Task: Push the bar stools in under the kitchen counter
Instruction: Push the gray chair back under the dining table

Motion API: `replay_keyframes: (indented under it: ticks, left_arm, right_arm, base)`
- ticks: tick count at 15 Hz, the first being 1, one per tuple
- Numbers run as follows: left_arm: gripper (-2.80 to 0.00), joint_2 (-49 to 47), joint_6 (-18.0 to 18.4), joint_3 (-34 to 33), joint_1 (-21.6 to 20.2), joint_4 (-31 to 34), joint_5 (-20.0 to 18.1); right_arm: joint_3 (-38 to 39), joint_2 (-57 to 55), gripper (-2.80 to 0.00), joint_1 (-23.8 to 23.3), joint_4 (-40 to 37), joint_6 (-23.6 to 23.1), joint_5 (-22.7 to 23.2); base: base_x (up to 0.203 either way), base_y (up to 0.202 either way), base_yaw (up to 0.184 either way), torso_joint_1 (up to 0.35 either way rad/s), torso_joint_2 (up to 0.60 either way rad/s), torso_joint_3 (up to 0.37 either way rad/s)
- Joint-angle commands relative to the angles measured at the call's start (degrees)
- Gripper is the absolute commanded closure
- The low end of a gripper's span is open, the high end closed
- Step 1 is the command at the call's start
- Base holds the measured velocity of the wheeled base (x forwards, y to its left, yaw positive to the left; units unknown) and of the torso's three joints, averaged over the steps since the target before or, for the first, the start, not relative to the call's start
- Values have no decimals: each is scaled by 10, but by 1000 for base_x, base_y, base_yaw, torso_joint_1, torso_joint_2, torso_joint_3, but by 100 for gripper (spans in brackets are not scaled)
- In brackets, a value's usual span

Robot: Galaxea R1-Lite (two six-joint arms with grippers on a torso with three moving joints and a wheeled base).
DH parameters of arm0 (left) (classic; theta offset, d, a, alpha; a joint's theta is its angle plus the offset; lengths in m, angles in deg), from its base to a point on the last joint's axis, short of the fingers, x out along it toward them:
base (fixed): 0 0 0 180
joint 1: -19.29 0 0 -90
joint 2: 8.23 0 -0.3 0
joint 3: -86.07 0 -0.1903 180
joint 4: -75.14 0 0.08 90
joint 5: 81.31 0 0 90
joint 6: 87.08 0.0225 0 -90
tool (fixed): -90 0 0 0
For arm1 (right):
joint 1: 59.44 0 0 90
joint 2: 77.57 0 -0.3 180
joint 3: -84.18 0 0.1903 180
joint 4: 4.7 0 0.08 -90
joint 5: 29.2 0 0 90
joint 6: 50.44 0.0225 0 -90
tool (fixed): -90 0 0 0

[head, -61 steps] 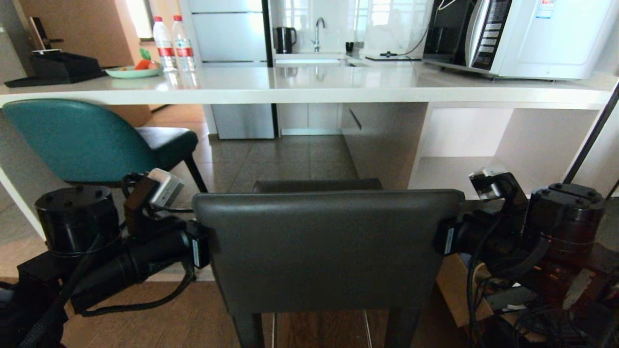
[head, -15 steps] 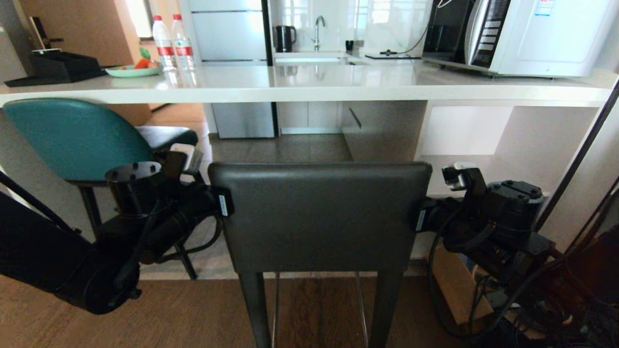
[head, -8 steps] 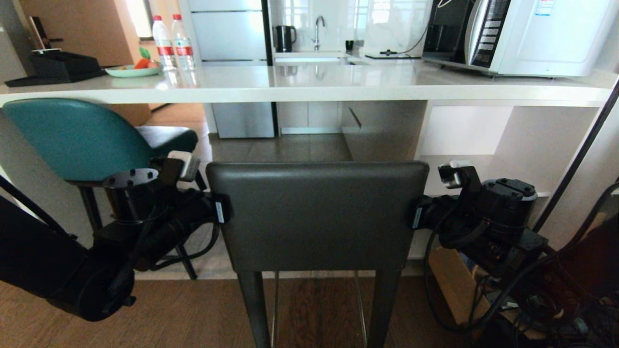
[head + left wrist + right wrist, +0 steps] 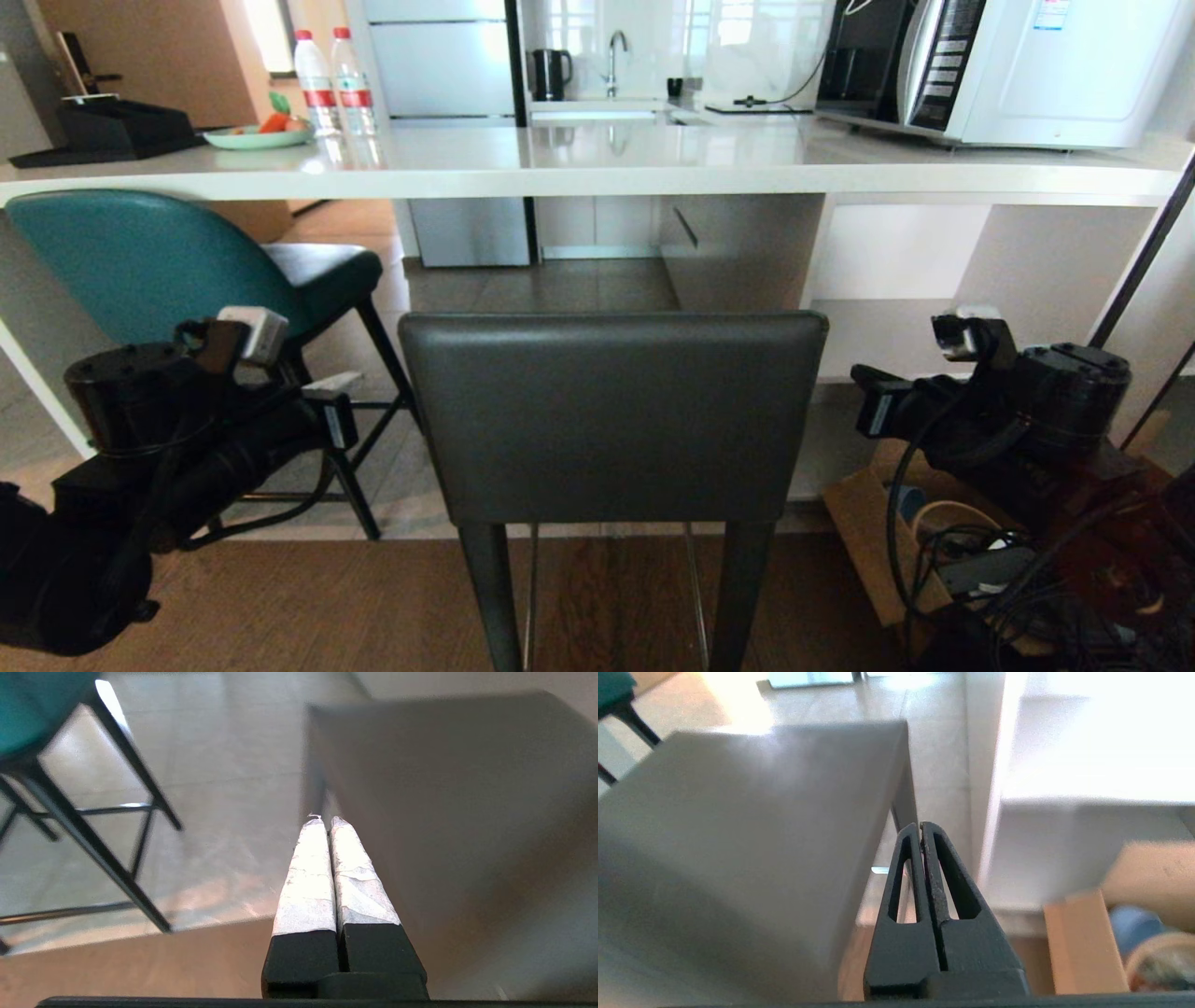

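Your dark grey bar stool with rectangular padded back (image 4: 611,415) stands dead centre in head view, backrest facing you, just in front of the long glossy white stone kitchen counter (image 4: 597,168); top of the back sits below the slab edge. The seat is hidden behind the back, so can't tell how far under it is.

Your teal leather stool w/ rounded back and thin black legs (image 4: 140,266) is to the left, seat pointing in under the counter.

Left gripper (image 4: 338,403) hangs off the grey stool's left side, clear gap between them, arm bent low w/ forearm pointing in toward the stool. Left wrist view: taped fingers (image 4: 306,877) pressed together, nothing between, tips beside the grey back's edge but apart from it.

Right gripper (image 4: 866,397) sits off the stool's right side, also apart, arm folded low above a brown cardboard box (image 4: 873,541) and a tangle of black cables (image 4: 990,579). Right wrist view: black fingers (image 4: 903,882) closed on each other, empty, just beside the backrest's corner.

On the counter: white microwave (image 4: 1027,70) at right, two clear water bottles (image 4: 331,84) and a green plate (image 4: 257,138) at left.
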Motion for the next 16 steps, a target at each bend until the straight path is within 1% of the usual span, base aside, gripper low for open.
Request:
replay_keyframes:
  ticks: [1, 3, 5, 6, 8, 10, 11, 13, 14, 16]
  left_arm:
    - [0, 73, -1, -46, 13, -5, -9]
    - [0, 130, -8, -80, 52, -4, -12]
    - [0, 184, -26, -114, 105, -2, -11]
    - [0, 200, -31, -126, 132, 1, -8]
    - [0, 213, -35, -140, 185, 8, 12]
    - [0, 213, -35, -138, 220, 9, 17]
    - [0, 209, -35, -137, 233, 10, 18]
    - [0, 183, -35, -132, 238, 7, 20]
    - [0, 174, -34, -121, 239, 5, 24]
    - [0, 164, -33, -121, 248, 5, 30]
  right_arm:
    - [46, 59, 0, 5, 5, 1, 0]
    - [118, 118, 0, 21, 8, 2, 0]
    - [158, 179, 0, 51, 13, 8, -3]
    - [166, 202, 0, 70, 14, 10, -8]
    - [169, 223, 0, 106, 14, 9, -36]
    - [167, 223, 0, 148, 14, 7, -47]
    - [164, 221, 0, 171, 12, 5, -55]
    - [139, 197, 0, 206, 4, -4, -84]
    - [124, 179, 0, 213, 3, -5, -93]
    - [109, 137, 0, 220, 2, -2, -97]
  base:
    - [0, 0, 0, 0, 0, 0]
    - [0, 0, 0, 0, 0, 0]
    - [0, 0, 0, 0, 0, 0]
    - [0, 0, 0, 0, 0, 0]
    - [0, 0, 0, 0, 0, 0]
    - [0, 0, 0, 0, 0, 0]
    - [0, 0, 0, 0, 0, 0]
    - [0, 0, 0, 0, 0, 0]
    - [0, 0, 0, 0, 0, 0]
    - [0, 0, 0, 0, 0, 0]
